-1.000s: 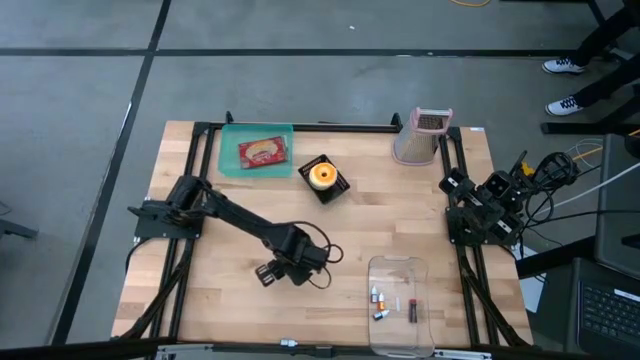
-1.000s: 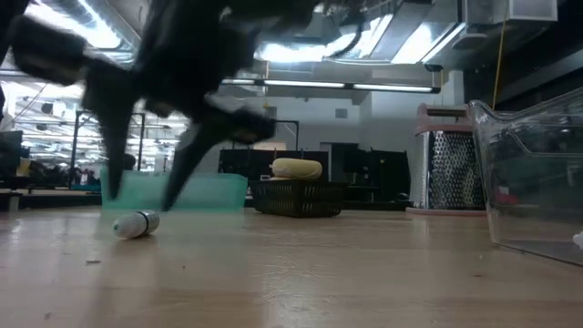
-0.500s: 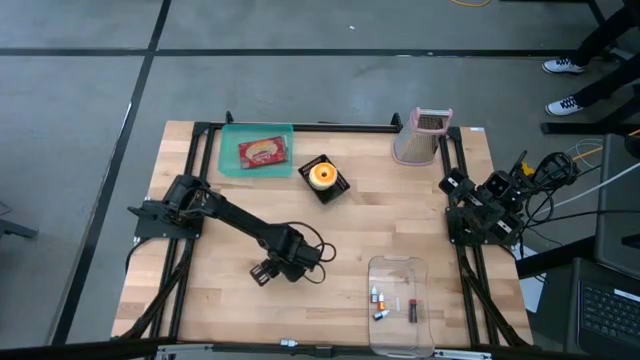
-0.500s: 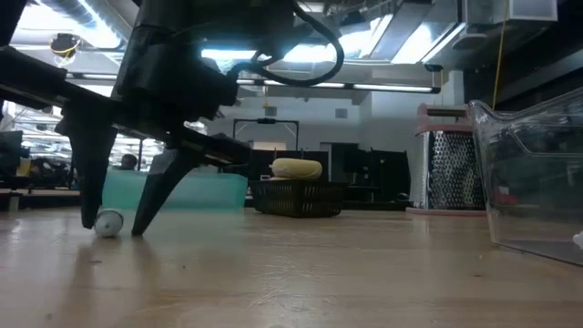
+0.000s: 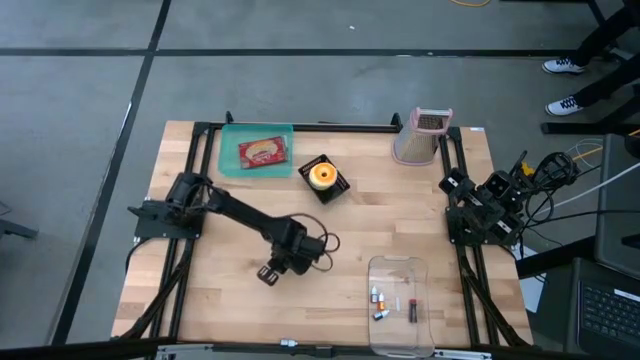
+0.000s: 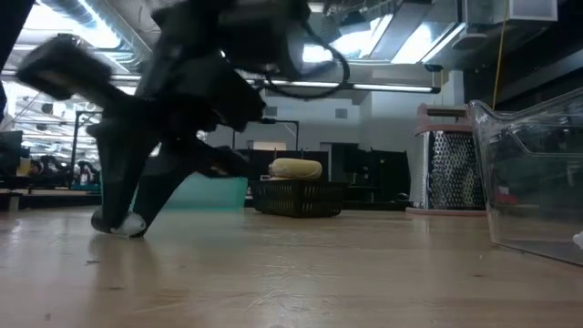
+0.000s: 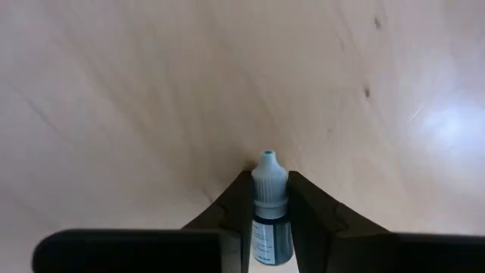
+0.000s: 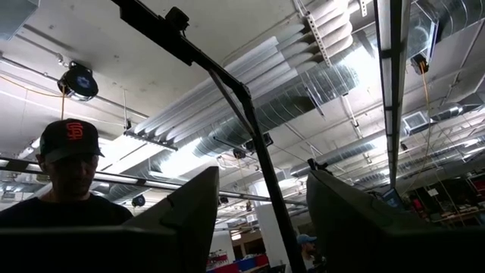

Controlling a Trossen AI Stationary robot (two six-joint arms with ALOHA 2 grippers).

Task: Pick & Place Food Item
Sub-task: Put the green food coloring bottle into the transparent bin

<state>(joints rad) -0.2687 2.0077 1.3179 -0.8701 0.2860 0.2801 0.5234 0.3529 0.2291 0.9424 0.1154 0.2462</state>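
Our left gripper (image 7: 270, 199) pinches a small dropper bottle (image 7: 269, 199) against the table (image 5: 400, 200), near seven o'clock from centre. Our right gripper (image 8: 261, 220) waits with its fingers apart, empty. The round bottle could roll or squirt free if we lift with so shallow a pinch.

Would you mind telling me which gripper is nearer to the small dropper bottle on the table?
Left. The left gripper is closed around the dropper bottle; the right gripper waits at the table's right edge, well away from it.

Small bottle (image 7: 269, 208) lies on table (image 5: 400, 205), between left gripper's (image 7: 269, 199) fingers (image 7: 236, 212).
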